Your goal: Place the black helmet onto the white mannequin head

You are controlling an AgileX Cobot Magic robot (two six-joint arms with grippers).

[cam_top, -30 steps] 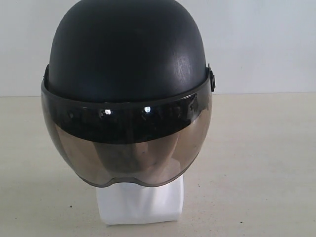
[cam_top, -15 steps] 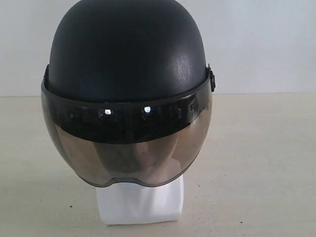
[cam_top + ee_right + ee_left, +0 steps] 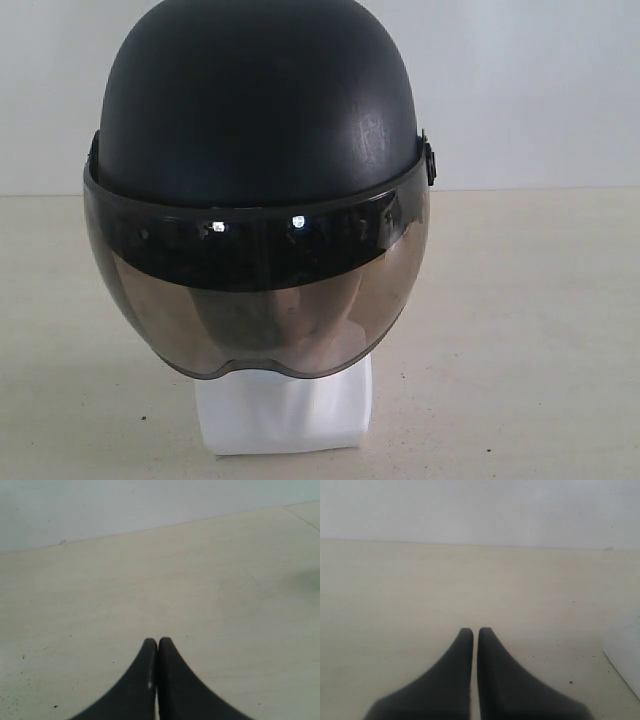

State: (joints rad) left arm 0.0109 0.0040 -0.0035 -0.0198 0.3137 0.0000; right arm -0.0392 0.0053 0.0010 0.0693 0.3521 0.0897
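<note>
The black helmet sits on the white mannequin head, its smoky visor down over the face. Of the head only the white square base shows below the visor; a faint face shape shows through the tint. Neither gripper appears in the exterior view. In the left wrist view my left gripper is shut with nothing in it, low over the beige table, and a white block edge shows at the frame's side. In the right wrist view my right gripper is shut and empty above bare table.
The beige tabletop spreads around the head's base, with a white wall behind it. A seam line in the table surface shows in the right wrist view. Small dark specks dot the surface.
</note>
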